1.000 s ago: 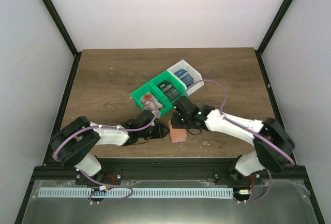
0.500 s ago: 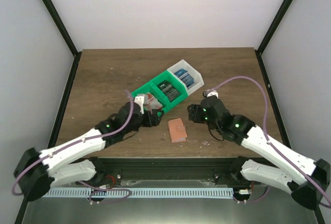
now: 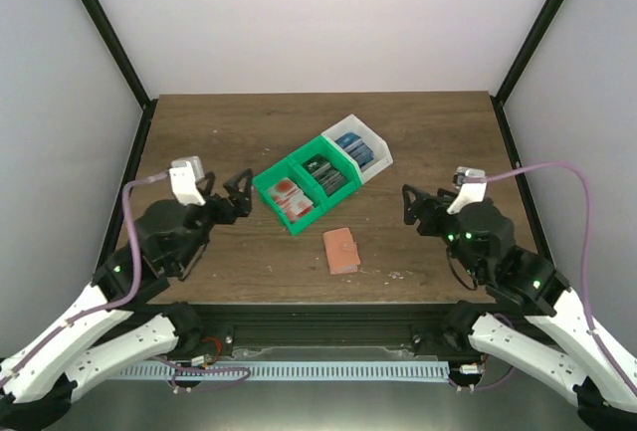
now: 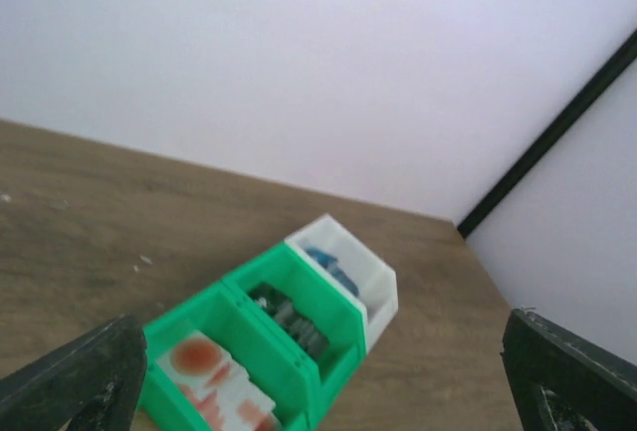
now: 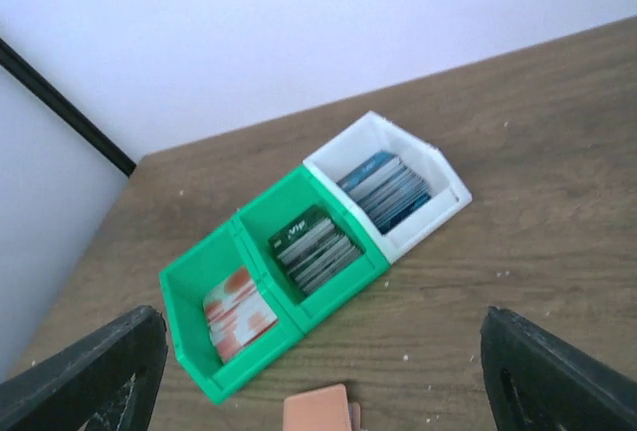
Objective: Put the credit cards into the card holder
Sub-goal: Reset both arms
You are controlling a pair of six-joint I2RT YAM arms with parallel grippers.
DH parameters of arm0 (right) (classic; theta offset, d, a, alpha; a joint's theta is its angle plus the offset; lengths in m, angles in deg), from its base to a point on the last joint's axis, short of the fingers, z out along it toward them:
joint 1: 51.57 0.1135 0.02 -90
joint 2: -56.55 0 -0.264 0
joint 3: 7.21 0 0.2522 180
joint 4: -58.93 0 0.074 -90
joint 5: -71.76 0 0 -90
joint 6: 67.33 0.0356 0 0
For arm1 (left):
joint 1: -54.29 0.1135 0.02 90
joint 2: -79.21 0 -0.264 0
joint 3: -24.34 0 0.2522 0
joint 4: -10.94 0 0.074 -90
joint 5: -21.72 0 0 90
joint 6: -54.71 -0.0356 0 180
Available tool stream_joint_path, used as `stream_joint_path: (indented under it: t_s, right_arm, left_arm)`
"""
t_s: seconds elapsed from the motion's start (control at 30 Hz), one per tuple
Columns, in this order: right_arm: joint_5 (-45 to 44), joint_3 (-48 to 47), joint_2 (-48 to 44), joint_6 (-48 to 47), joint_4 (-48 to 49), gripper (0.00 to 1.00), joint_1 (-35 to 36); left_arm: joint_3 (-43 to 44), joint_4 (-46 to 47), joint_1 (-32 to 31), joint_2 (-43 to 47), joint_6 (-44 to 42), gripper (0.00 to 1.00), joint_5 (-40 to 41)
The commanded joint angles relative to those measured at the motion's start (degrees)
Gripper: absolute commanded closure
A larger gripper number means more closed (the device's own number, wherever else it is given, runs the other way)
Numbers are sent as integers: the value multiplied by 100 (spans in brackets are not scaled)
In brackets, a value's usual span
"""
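Note:
The salmon-orange card holder (image 3: 341,250) lies flat on the wooden table near the front edge; its top edge shows in the right wrist view (image 5: 318,411). The credit cards sit in three joined bins: red-and-white cards (image 3: 290,197) (image 5: 239,312) (image 4: 214,381), dark cards (image 3: 323,174) (image 5: 318,247) (image 4: 289,317) and blue cards (image 3: 353,148) (image 5: 388,187) (image 4: 333,267). My left gripper (image 3: 242,197) (image 4: 320,351) hangs open left of the bins, holding nothing. My right gripper (image 3: 408,207) (image 5: 320,351) hangs open to the right of the card holder, also holding nothing.
Two green bins (image 3: 282,214) and one white bin (image 3: 376,158) stand in a diagonal row at mid-table. Black frame posts (image 3: 518,58) and white walls close in the table at the back and sides.
Both arms have drawn back and up from the card holder, the left one to the left, the right one to the right. Both grippers have opened wide. The card holder stays put.

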Motion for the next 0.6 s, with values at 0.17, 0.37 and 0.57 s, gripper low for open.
stream_joint_path:
  t_s: [0.17,0.37,0.57]
  right_arm:
    - [-935,-454,-726,-317,-581,11,-25]
    - [-991,-446,-1176,-442,-496,9,-25]
    - [-1056,-407,-1125,-484,-431,6,-25]
  left_arm:
    - [568,-711,22,675,-745,0,865]
    - [432,-495,20,1146,-1104,0,933]
    - [327,-357,16,1369,-1275,0,956]
